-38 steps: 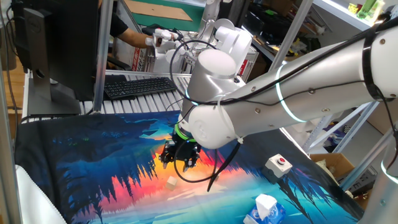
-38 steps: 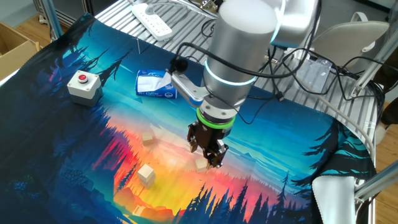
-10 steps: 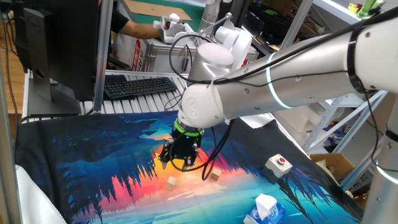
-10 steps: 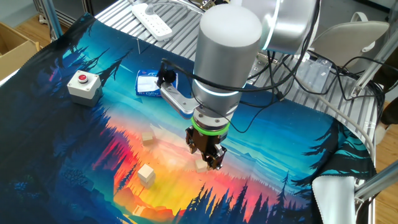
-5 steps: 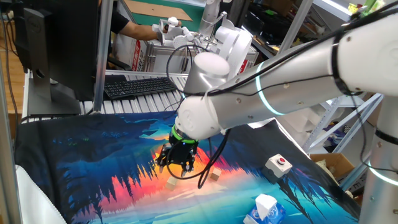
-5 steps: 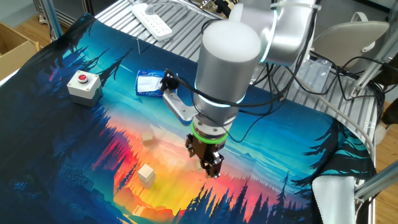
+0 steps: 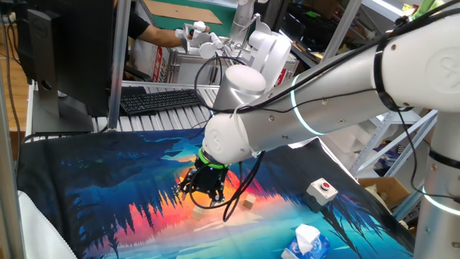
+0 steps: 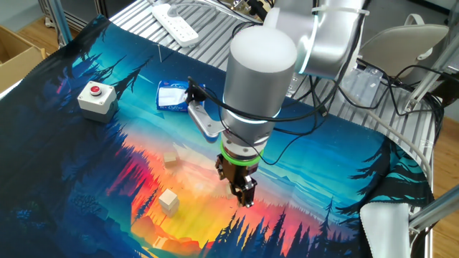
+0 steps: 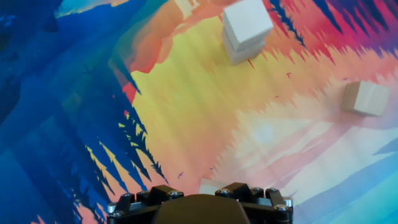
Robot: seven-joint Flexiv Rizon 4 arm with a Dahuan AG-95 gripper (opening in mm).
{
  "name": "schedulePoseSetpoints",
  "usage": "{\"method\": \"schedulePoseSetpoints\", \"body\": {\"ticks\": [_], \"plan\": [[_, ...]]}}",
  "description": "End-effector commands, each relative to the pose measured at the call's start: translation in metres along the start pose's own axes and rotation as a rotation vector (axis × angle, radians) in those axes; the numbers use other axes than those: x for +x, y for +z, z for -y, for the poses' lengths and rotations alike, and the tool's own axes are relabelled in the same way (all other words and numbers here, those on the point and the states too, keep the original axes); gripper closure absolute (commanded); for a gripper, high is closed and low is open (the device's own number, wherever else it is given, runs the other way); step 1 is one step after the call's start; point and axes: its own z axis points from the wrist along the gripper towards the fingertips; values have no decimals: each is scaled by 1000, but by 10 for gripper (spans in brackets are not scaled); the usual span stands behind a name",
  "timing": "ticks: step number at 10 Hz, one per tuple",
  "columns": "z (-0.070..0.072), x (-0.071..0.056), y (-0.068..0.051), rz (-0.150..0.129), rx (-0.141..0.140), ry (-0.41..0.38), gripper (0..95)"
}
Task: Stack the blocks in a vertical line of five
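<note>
Printed cloth mat covers the table. Over its orange middle the gripper hangs low; its jaws hold no block. A short stack of seemingly two blocks stands near a loose block; another lies beside the gripper. Most stacking seems left.

One fixed view: high at the table's edge, facing the keyboard and shelving behind. Other fixed view: high on the opposite side, looking down on the mat. Hand view: close above the mat, facing down. All three share the mat's orange centre; the same blocks, probably.
</note>
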Motion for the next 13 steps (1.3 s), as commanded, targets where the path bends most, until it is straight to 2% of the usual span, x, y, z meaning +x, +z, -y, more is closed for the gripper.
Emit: {"method": "schedulePoseSetpoints", "body": {"ticks": [1,4,5,11,12,13], "plan": [[0,1,3,2,-3,35,190],[0,2,6,4,-7,58,190],[0,2,6,4,-7,57,380],[0,3,12,19,-15,64,380],[0,3,13,21,-14,41,760],[0,3,13,22,-15,32,950]]}}
